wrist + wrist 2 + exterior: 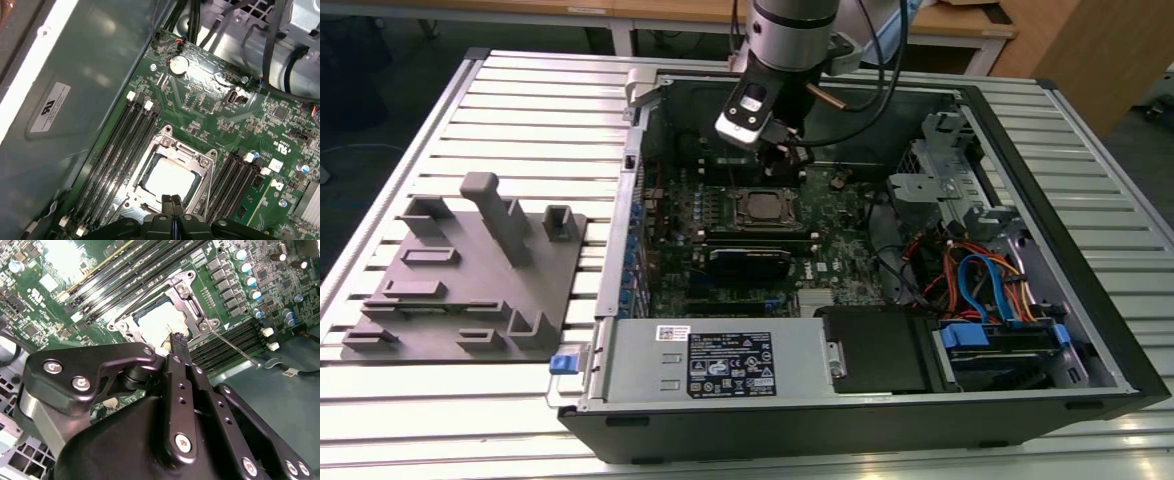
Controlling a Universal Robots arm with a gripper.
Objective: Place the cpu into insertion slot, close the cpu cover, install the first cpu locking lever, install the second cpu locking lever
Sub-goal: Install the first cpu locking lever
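Note:
The cpu (170,177) lies in the insertion slot (761,207), its silvery top showing through the window of the cpu cover (186,154), which lies flat over it. My gripper (171,200) hovers just above one edge of the slot, fingers shut together with nothing between them. In the second wrist view the gripper (178,339) tip stands over the edge of the cpu (159,321). A thin metal lever rod (235,346) runs out from the slot's corner across the memory slots. In the exterior view the gripper (785,160) hangs above the slot's far side.
Long black memory slots (117,150) flank the socket on both sides. The case walls (1067,200) enclose the board. A power supply (720,360) sits at the near side, cables (974,285) at the exterior view's right, a grey fixture plate (467,270) at its left.

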